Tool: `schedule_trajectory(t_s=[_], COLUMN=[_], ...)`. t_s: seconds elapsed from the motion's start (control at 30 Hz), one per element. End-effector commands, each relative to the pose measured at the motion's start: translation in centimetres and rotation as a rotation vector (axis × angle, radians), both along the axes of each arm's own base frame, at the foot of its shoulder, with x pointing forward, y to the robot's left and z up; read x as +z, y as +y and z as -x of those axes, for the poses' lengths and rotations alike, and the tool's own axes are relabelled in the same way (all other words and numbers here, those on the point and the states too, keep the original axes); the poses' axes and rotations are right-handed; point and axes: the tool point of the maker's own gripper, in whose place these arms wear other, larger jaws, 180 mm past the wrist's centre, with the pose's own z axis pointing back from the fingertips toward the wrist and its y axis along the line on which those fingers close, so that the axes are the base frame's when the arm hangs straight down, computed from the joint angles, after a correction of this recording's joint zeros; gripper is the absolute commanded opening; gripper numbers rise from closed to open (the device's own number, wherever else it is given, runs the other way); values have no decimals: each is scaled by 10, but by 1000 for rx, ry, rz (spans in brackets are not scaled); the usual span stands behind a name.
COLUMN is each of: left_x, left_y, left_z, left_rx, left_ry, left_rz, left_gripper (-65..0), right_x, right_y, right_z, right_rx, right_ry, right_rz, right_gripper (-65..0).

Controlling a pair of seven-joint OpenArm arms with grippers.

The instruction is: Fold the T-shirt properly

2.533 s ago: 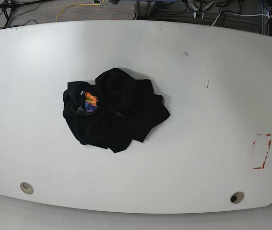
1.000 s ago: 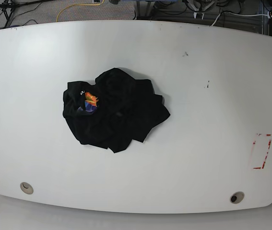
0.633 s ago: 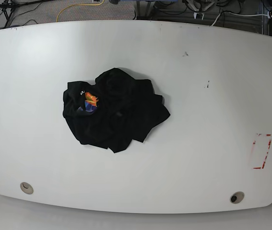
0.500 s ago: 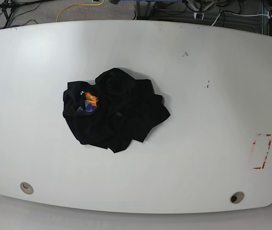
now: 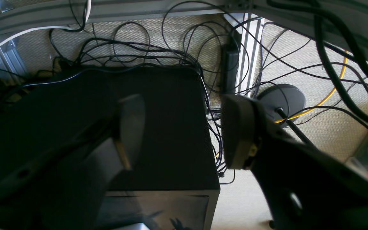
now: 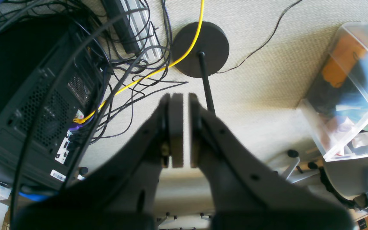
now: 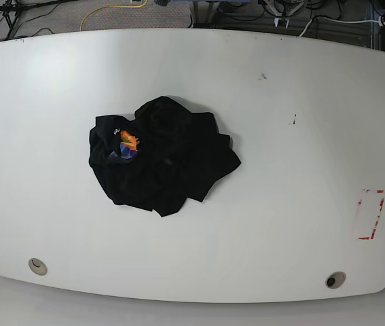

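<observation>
The T-shirt [image 7: 161,155] lies crumpled on the white surface [image 7: 287,176]. The left gripper [image 5: 179,131] has its fingers spread wide, empty; the right gripper [image 6: 180,131] has its fingers clenched together, empty.

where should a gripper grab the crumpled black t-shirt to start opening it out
Judging from the base view, the T-shirt lies in a crumpled heap, so take a loose outer edge, not the bunched middle. The flap jutting toward the view's right looks the flattest and freest: come at it from that side, low over the bare table, and pinch the edge. Which part of the garment it is cannot be told.
</observation>
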Motion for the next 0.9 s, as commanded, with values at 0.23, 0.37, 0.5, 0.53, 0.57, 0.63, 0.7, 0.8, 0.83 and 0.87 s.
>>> schedule_trajectory(t_s=[0.23, 0.37, 0.5, 0.53, 0.57, 0.63, 0.7, 0.8, 0.83, 0.87], left_x=[1, 1, 1, 1, 1, 0, 0, 0, 1, 1], left_y=[5, 5, 5, 5, 6, 4, 4, 4, 4, 4], left_z=[3, 2, 1, 1, 2, -3, -4, -4, -4, -4], left_rx=[-10, -9, -8, -8, -8, -5, -5, -6, -5, -6], left_ry=[3, 1, 0, 0, 0, -10, -12, -13, -15, -15], left_rz=[-7, -7, -7, -7, -8, -5, -7, -7, -7, -7], left_gripper=[-300, -300, -300, -300, -300, -300, -300, -300, -300, -300], right_x=[2, 2, 2, 2, 3, 3, 3, 3, 3, 3], right_y=[-3, -4, -4, -3, -3, -4, -4, -4, -4, -4], right_z=[10, 12, 13, 13, 14, 14, 15, 16, 15, 16], right_rx=[5, 6, 4, 5, 6, 2, 2, 2, 2, 2], right_ry=[16, 23, 24, 24, 25, 22, 24, 24, 24, 26], right_rz=[8, 7, 7, 7, 7, 9, 8, 9, 9, 9], right_gripper=[-630, -629, -630, -629, -629, -628, -628, -628, -628, -628])
